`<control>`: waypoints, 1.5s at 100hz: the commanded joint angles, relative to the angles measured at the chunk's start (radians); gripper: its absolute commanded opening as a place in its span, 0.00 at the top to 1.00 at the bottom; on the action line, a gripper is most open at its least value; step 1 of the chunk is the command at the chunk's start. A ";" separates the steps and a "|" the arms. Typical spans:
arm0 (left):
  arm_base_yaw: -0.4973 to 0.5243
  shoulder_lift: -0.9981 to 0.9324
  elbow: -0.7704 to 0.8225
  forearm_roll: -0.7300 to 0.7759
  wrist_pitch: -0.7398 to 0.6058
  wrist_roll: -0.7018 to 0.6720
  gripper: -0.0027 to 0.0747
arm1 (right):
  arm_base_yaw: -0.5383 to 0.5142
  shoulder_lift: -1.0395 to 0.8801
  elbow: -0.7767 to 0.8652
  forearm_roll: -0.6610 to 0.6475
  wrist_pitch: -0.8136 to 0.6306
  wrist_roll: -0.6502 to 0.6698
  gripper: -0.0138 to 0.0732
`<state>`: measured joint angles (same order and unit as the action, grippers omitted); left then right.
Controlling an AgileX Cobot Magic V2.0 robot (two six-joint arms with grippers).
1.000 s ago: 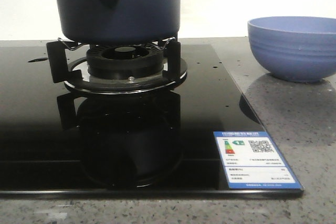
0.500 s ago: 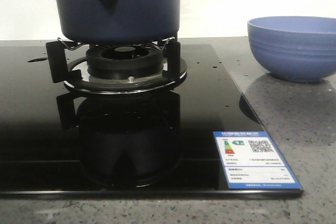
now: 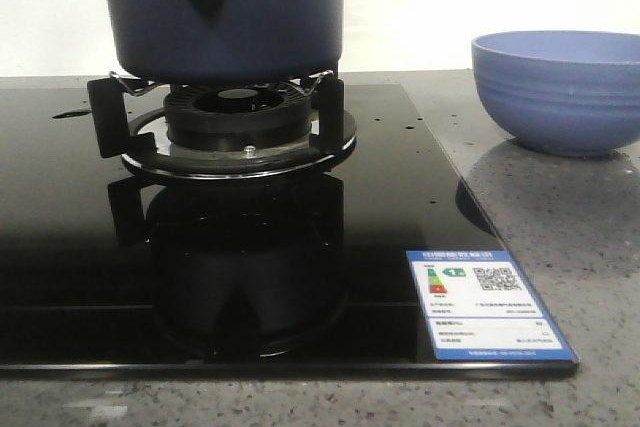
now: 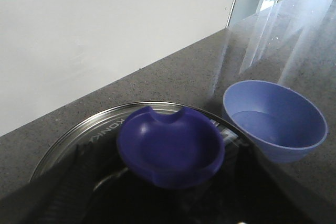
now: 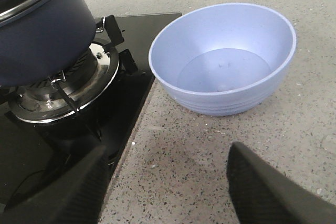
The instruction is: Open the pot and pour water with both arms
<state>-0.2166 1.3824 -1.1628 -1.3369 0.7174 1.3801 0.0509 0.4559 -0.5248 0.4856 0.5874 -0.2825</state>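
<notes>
The pot [image 3: 225,12] sits on the burner [image 3: 238,127] of the black stove [image 3: 60,237]. The right gripper [image 5: 168,192] hangs with its 2 fingers [image 5: 265,195] wide apart over the counter [image 5: 210,145], the bowl [image 5: 223,59] just beyond them. The left gripper's jaws cannot be made out; a blue lid knob [image 4: 170,145] lies just ahead.
</notes>
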 commanded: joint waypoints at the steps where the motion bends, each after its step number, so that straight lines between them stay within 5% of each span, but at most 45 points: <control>1: -0.024 -0.017 -0.033 -0.053 -0.018 0.047 0.31 | 0.002 0.013 -0.036 0.020 -0.058 -0.013 0.34; 59: -0.081 0.069 -0.036 -0.154 -0.102 0.140 0.31 | 0.002 0.013 -0.036 0.020 -0.052 -0.013 0.34; 93: -0.081 0.069 -0.036 -0.159 -0.105 0.140 0.54 | 0.002 0.013 -0.036 0.020 -0.042 -0.013 0.34; 150: -0.051 0.014 -0.151 -0.165 -0.060 0.140 0.55 | 0.002 0.096 -0.093 0.002 0.015 -0.013 0.34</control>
<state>-0.2868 1.4694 -1.2533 -1.4311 0.6429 1.5299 0.0509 0.4941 -0.5464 0.4863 0.6385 -0.2832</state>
